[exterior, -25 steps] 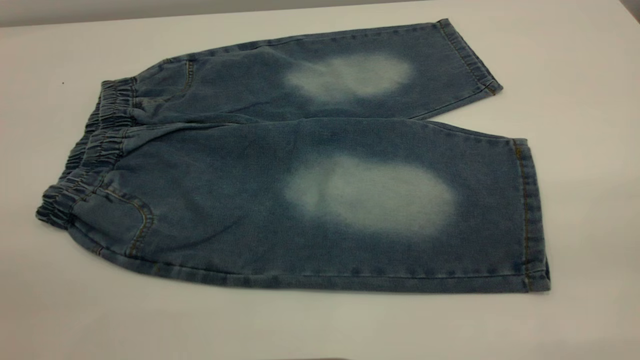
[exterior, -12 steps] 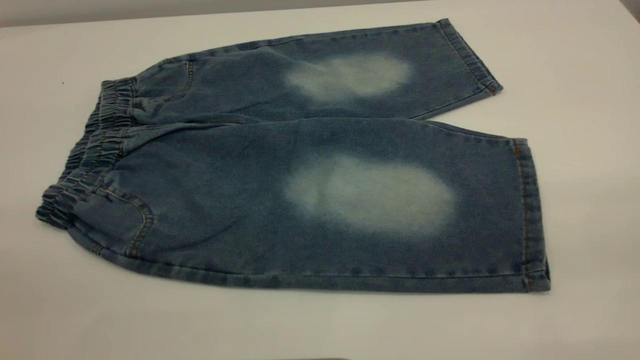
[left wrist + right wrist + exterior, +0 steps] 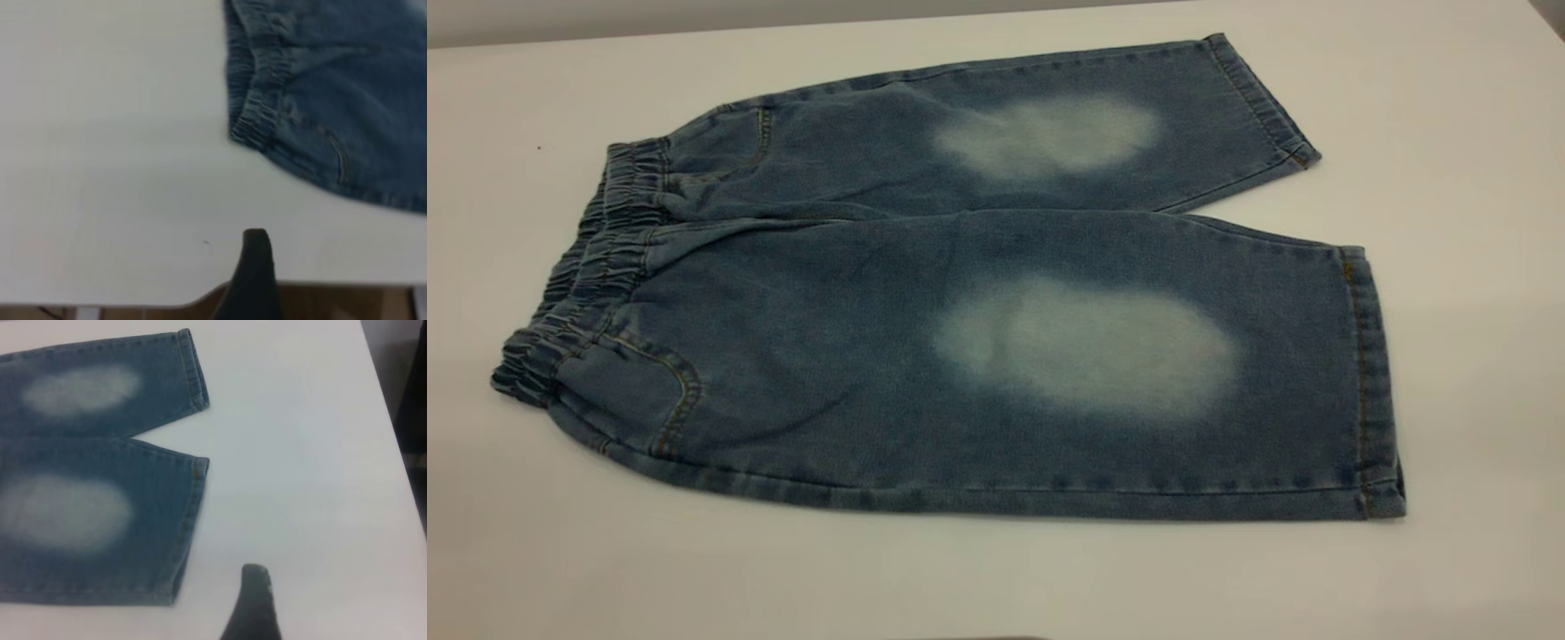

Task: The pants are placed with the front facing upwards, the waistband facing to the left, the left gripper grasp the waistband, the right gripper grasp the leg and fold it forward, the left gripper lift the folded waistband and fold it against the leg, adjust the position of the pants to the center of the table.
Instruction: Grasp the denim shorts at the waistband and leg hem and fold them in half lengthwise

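The blue denim pants (image 3: pixel 854 293) lie flat on the white table (image 3: pixel 1458 267), front up, both legs side by side. Each leg carries a pale oval: the near leg (image 3: pixel 1085 347) and the far leg (image 3: pixel 1049 133). The ruffled waistband (image 3: pixel 596 267) points left. Neither gripper shows in the exterior view. In the left wrist view, only one black finger (image 3: pixel 255 267) of my left gripper (image 3: pixel 330 273) shows; it hangs closed over bare table, well short of the waistband (image 3: pixel 257 100). My right gripper (image 3: pixel 330 600) also shows one finger (image 3: pixel 253 600), closed, beside the near leg's hem (image 3: pixel 190 527).
The table's edge (image 3: pixel 133 303) runs close under my left gripper, with brown floor beyond it. In the right wrist view another table edge (image 3: pixel 393 433) borders a dark area. Bare white tabletop surrounds the pants on all sides.
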